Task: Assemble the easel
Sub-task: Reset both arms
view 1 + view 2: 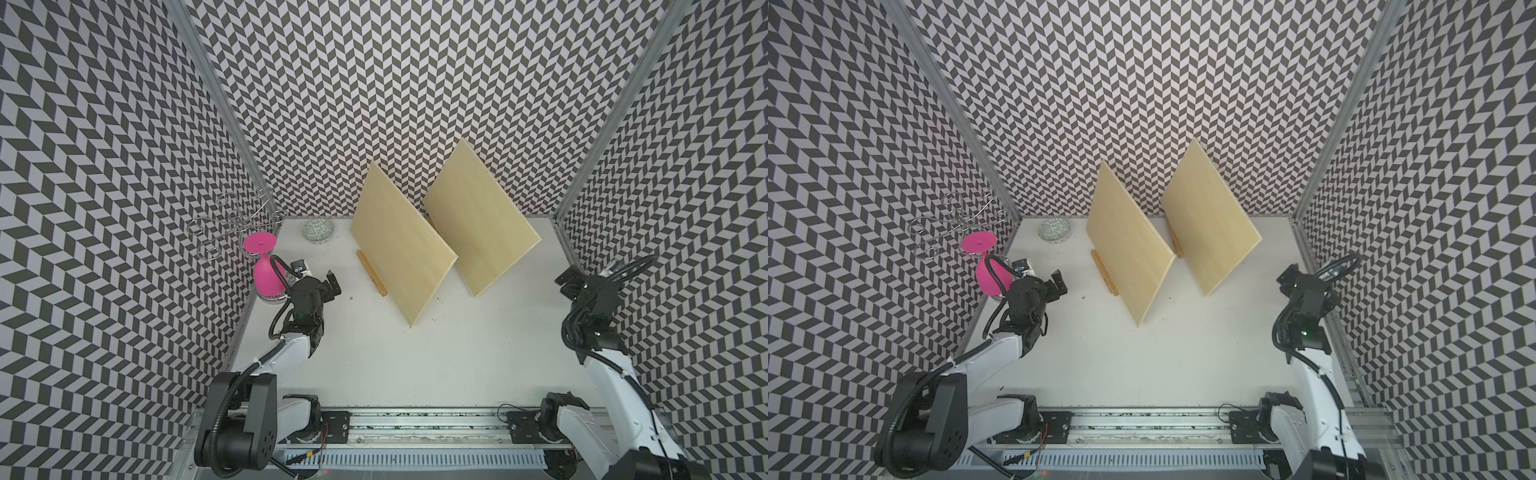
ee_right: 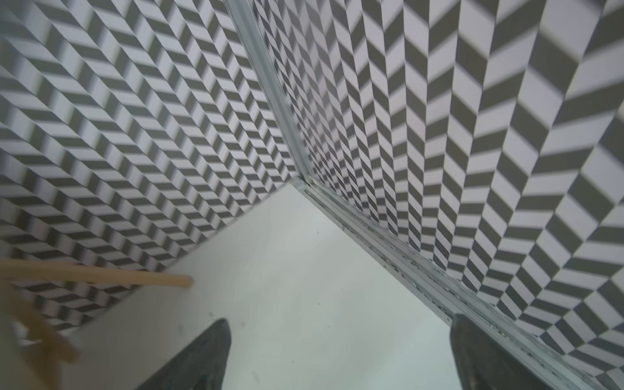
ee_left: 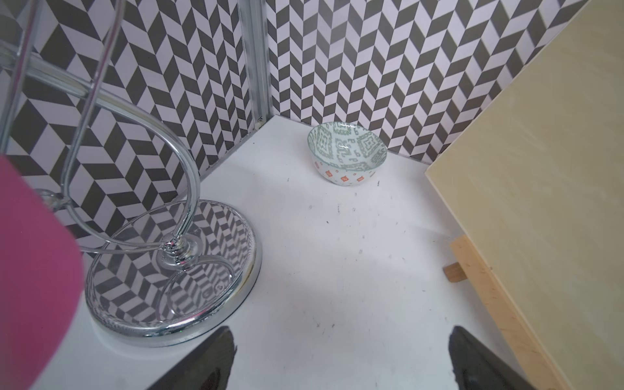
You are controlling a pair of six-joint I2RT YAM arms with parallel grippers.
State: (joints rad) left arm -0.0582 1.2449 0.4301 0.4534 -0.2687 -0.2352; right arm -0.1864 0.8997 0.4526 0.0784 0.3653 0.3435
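Two pale wooden boards stand tilted at the back of the table, the left board [image 1: 403, 249] and the right board [image 1: 482, 224], each leaning on a small wooden easel. The left easel's ledge [image 1: 371, 273] shows beside its board, and the right easel [image 1: 1174, 243] peeks out behind its board. My left gripper [image 1: 331, 284] hovers open and empty to the left of the left board [image 3: 540, 202]. My right gripper [image 1: 568, 280] is open and empty near the right wall, away from the boards. Wooden easel struts [image 2: 101, 278] show in the right wrist view.
A chrome wire stand [image 1: 237, 224] with a pink upside-down glass [image 1: 268, 274] is in the back left corner, close behind my left arm. A patterned bowl [image 1: 319, 230] sits by the back wall. Patterned walls enclose three sides of the table [image 1: 415, 365].
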